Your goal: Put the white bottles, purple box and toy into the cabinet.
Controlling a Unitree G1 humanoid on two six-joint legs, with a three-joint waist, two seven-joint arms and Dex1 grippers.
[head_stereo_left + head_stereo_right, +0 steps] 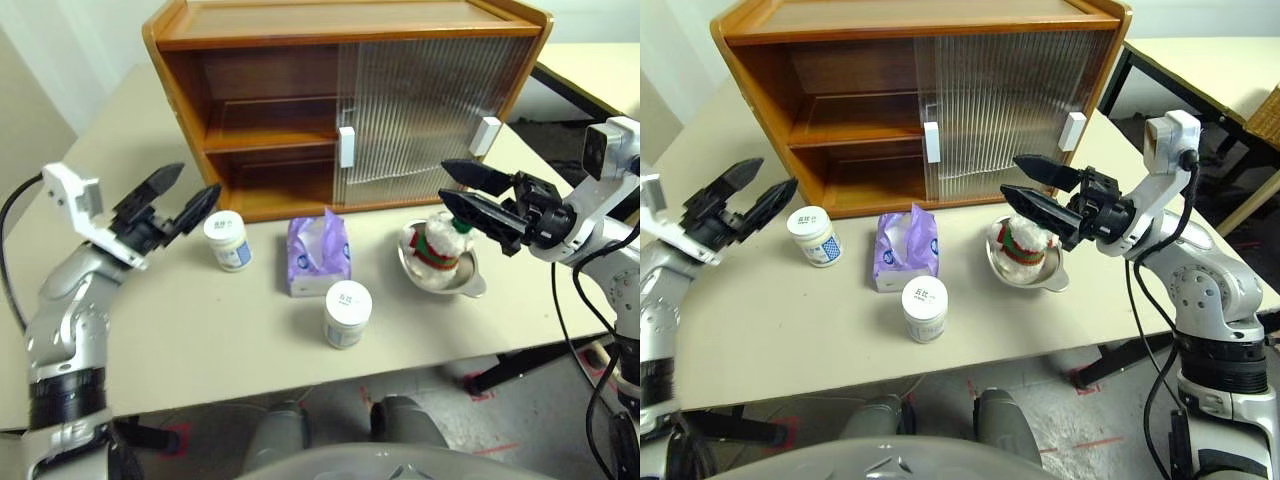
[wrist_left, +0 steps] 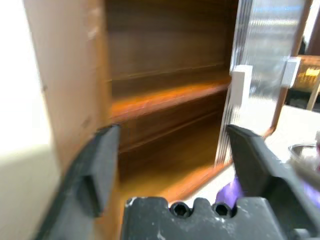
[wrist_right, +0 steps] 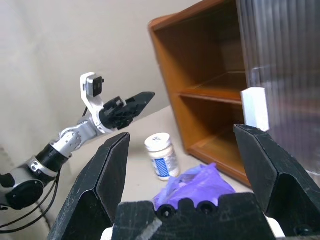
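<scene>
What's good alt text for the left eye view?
A wooden cabinet with its left half open stands at the back of a table; in front sit two white bottles, a purple box of tissues and a toy in a metal dish. The left gripper and right gripper hover open and empty at either side.

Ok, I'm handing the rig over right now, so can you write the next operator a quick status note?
Left pincer: open, empty, by the far-left bottle.
Right pincer: open, empty, above the toy.
White bottles: one in front of the cabinet's open left side, one nearer the table edge.
Purple box: on the table between them.
Toy: sitting in a metal dish.
Cabinet: left half open, shelves bare.
Done: nothing stowed. Left: all four items.
</scene>
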